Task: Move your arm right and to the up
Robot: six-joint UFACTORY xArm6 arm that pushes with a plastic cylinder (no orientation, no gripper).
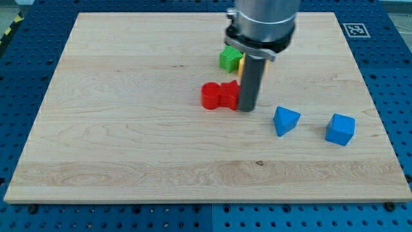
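Observation:
My tip (pixel 246 108) rests on the wooden board (pixel 129 129) near its middle, touching or almost touching the right side of a pair of red blocks: a round red block (pixel 210 95) and a red block (pixel 228 94) of unclear shape beside it. Just above, toward the view's top, sits a green block (pixel 228 58) with a yellow block (pixel 241 63) partly hidden behind the rod. A blue triangular block (pixel 285 120) lies to the right of the tip, and a blue cube-like block (pixel 340 129) lies further right.
The arm's grey body (pixel 262 22) hangs over the board's top middle. A black-and-white marker (pixel 355 29) sits at the board's top right corner. A blue perforated table surrounds the board.

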